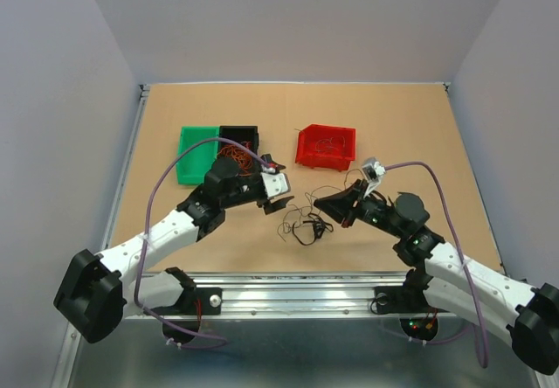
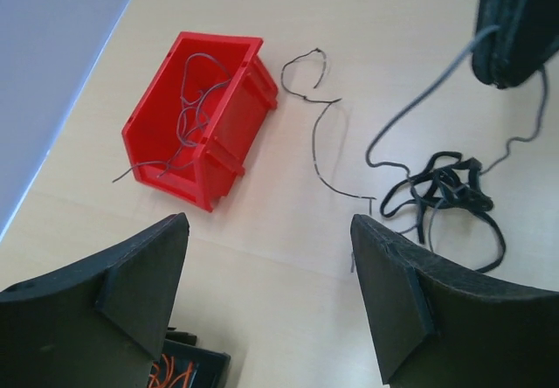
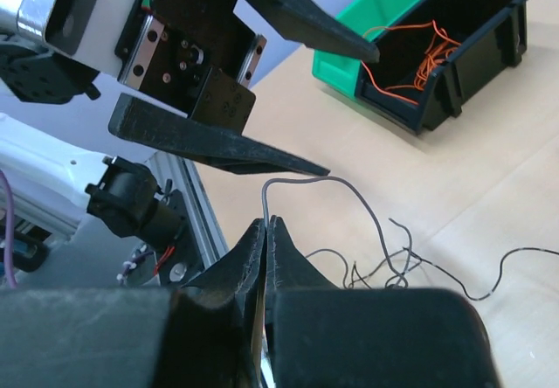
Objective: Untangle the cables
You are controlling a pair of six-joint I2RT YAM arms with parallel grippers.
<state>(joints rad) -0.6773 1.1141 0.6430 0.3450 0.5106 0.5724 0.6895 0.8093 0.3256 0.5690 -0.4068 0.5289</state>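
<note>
The cables (image 1: 306, 229) lie as a small dark knot with loose strands on the table between my two grippers. In the left wrist view the black knot (image 2: 445, 191) sits at the right, and a thin dark strand (image 2: 319, 126) runs loose beside it. My right gripper (image 3: 266, 222) is shut on a point partway along a grey cable (image 3: 349, 196) that arches down to the tangle (image 3: 393, 274). My left gripper (image 2: 269, 222) hangs open over bare table, left of the knot, with nothing between its fingers.
A red bin (image 1: 326, 147) holding grey wires (image 2: 192, 100) stands behind the tangle. A black bin (image 1: 238, 143) with orange wires (image 3: 419, 56) and a green bin (image 1: 196, 154) stand at the back left, close to my left arm.
</note>
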